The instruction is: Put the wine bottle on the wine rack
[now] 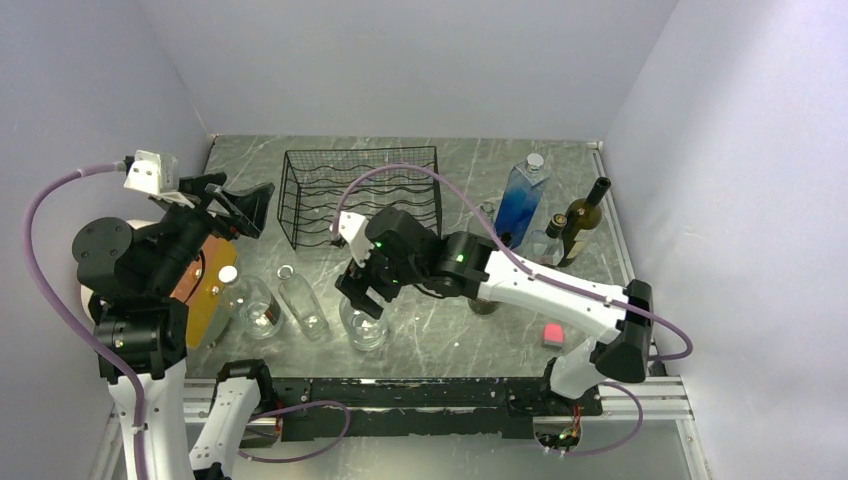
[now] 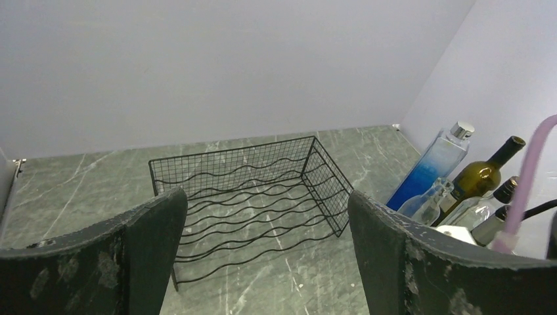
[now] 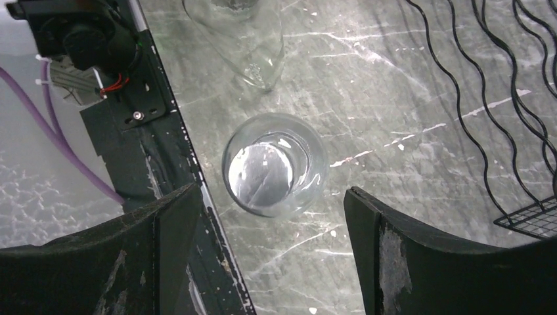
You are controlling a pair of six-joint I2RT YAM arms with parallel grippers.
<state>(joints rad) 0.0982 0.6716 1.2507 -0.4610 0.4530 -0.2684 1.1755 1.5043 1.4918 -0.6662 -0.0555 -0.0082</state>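
The wine bottle (image 1: 580, 221), dark olive green with a black top, stands upright at the far right among other bottles, also in the left wrist view (image 2: 481, 175). The black wire wine rack (image 1: 360, 195) sits at the back middle, its wavy tiers bare (image 2: 253, 197). My left gripper (image 1: 262, 210) hangs open left of the rack, facing it, nothing between its fingers (image 2: 266, 200). My right gripper (image 1: 362, 298) is open in front of the rack, pointing down just above an upright clear glass bottle (image 3: 274, 172), not touching it.
A tall blue bottle (image 1: 522, 198) and a clear black-capped bottle (image 1: 546, 240) stand beside the wine bottle. Clear bottles (image 1: 252, 305) (image 1: 302, 303) and a round amber object (image 1: 205, 292) sit front left. A small pink object (image 1: 551, 335) lies front right. The black front rail (image 3: 164, 131) is close by.
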